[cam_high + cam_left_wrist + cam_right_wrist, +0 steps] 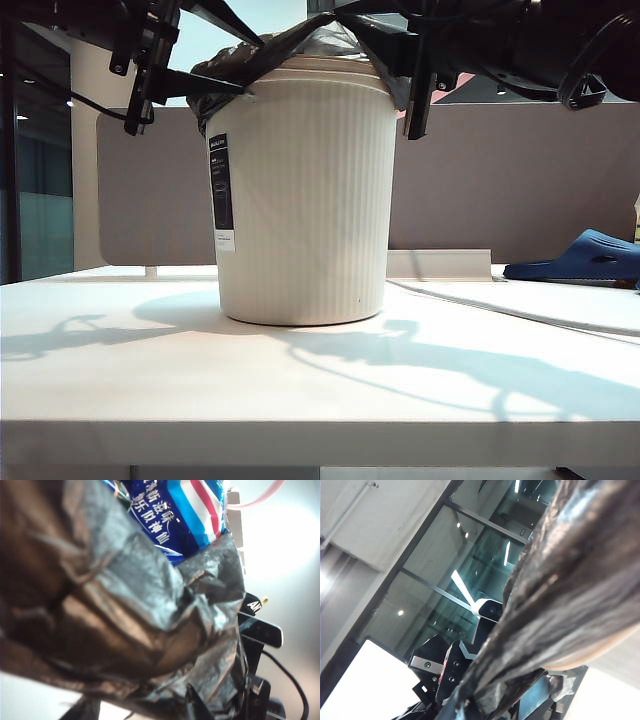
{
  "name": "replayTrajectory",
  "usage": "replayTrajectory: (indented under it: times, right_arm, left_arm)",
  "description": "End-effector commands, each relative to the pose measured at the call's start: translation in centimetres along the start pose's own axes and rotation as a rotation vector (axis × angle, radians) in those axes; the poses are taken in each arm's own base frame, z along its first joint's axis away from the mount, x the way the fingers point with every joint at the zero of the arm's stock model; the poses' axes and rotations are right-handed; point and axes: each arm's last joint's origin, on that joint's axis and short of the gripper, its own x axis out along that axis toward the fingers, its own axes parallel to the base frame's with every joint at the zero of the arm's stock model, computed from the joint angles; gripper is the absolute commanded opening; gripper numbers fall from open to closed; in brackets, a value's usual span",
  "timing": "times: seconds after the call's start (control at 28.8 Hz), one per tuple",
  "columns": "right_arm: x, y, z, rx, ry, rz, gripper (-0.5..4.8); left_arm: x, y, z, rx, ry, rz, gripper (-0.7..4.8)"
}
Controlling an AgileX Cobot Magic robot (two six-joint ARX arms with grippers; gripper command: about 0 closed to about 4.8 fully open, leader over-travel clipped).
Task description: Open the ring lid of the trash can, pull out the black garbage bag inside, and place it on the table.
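The cream ribbed trash can (305, 200) stands upright on the white table (200, 390). The black garbage bag (250, 60) bulges out over its rim, pulled up by the right gripper. My left gripper (205, 85) is part open around the bag's edge at the rim's left, and my right gripper (395, 55) holds it at the rim's right. In the left wrist view the crinkled bag (125, 610) fills the frame and runs between the left gripper (145, 702) fingers; a blue snack packet (175, 515) shows inside, with the pink ring lid (265, 495) beyond. In the right wrist view the taut bag (560, 590) leads into the shut right gripper (485, 700).
A grey-brown partition panel (500, 180) stands behind the can. A dark blue slipper (585, 258) lies at the back right of the table, with a thin cable (500, 310) running in front of it. Both arms hang over the can's top.
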Motion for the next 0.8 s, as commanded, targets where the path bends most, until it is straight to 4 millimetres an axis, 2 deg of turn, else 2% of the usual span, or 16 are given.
replayTrajectory:
  times: [0.03,0.14,0.21,0.24,0.31,0.56,0.63,0.8]
  right_arm:
    - [0.1,0.6,0.0,-0.008,0.006,0.042,-0.01]
    - [0.3,0.6,-0.3,-0.001,0.014,0.045,-0.01]
    - [0.3,0.6,-0.3,0.000,0.015,0.045,-0.01]
    - [0.4,0.6,-0.5,0.002,0.019,0.046,-0.01]
    - [0.4,0.7,-0.6,0.000,0.023,0.049,-0.01]
    - [0.5,0.7,-0.6,0.001,0.030,0.047,-0.01]
    - [0.5,0.6,-0.6,0.004,0.032,0.043,-0.01]
    - [0.5,0.5,-0.7,0.006,0.044,0.038,-0.01]
  left_arm:
    - [0.4,-1.0,0.0,0.024,-0.054,-0.035,2.15]
    - [0.5,-1.1,-0.1,0.012,-0.067,-0.038,2.14]
    - [0.7,-1.2,-0.2,0.014,-0.068,-0.040,1.87]
    - [0.7,-1.3,-0.2,0.015,-0.065,-0.041,1.37]
    - [0.8,-1.4,-0.3,0.017,-0.061,-0.045,0.81]
    - [0.7,-1.6,-0.4,0.022,-0.039,-0.061,0.47]
    - [0.5,-1.9,-0.5,0.029,-0.040,-0.067,0.10]
    - [-0.6,-3.0,-0.8,0.066,-0.049,-0.073,-0.06]
